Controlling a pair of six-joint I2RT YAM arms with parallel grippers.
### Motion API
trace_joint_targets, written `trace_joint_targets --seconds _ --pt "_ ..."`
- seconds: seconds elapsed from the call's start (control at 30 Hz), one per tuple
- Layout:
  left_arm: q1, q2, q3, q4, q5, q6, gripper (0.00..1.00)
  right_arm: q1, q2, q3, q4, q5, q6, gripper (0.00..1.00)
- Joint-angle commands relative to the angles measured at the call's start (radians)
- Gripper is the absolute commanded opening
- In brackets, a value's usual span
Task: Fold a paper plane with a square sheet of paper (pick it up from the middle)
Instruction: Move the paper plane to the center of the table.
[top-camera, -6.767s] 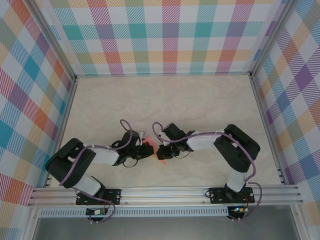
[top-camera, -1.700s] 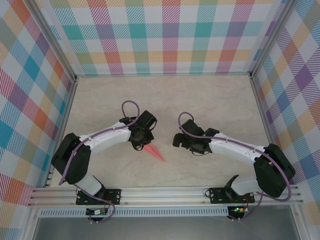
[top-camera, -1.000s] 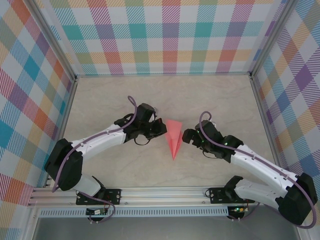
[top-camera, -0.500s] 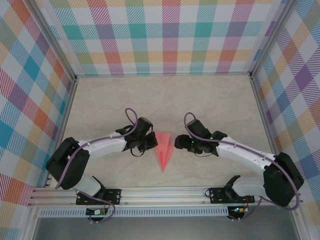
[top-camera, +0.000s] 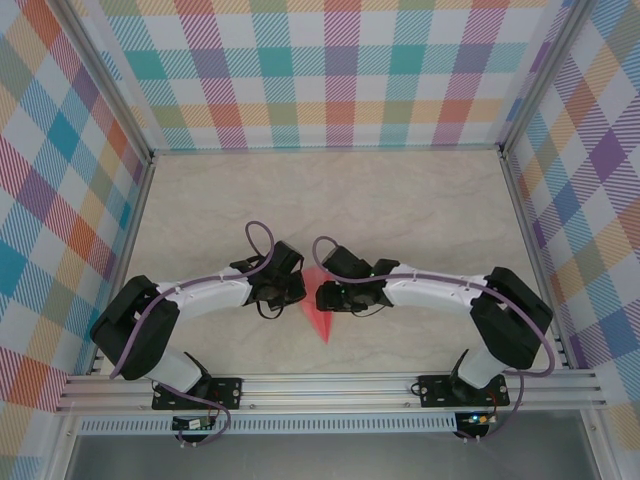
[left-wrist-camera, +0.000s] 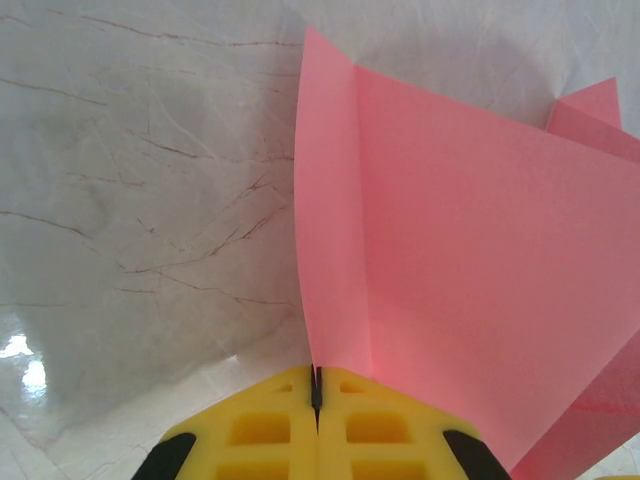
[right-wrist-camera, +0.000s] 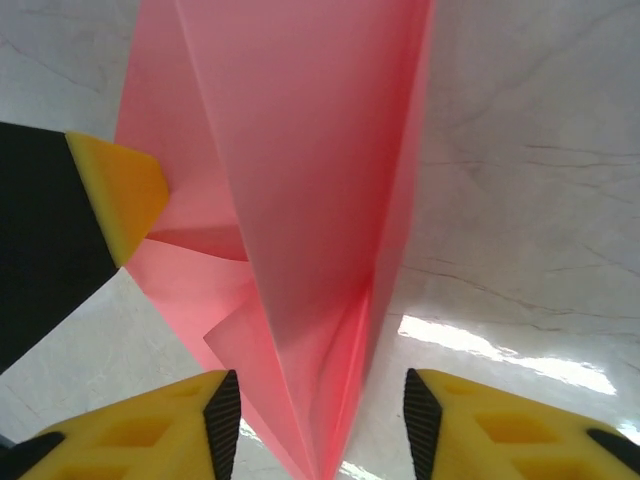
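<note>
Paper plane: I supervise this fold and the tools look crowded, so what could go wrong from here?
The left tool pinches only a thin edge of the paper plane, so a tug might tear it or slip it free. The right tool straddles the folded body with jaws apart; closing off-centre could crush the loose flaps. The tools sit close together and might collide.

The left hand (top-camera: 293, 291) and right hand (top-camera: 326, 296) flank the paper plane (top-camera: 319, 322)

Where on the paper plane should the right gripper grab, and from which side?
Probably the raised centre fold of the paper plane, standing between the fingers of the right gripper. Come from the right, opposite the left gripper pinching an edge: the fold looks layered and stiffest.
</note>
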Motion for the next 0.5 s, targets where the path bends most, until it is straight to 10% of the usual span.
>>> trace_joint_targets --seconds 0.0,0.47 --pt "-0.008 -0.012 -0.012 -0.019 -0.010 0.003 0.02 0.019 0.013 0.035 0.011 -0.004 -0.002 0.41" --pt "-0.008 -0.022 -0.017 0.017 -0.001 0.002 0.04 0.095 0.071 0.137 -0.141 0.128 0.067 0.42"
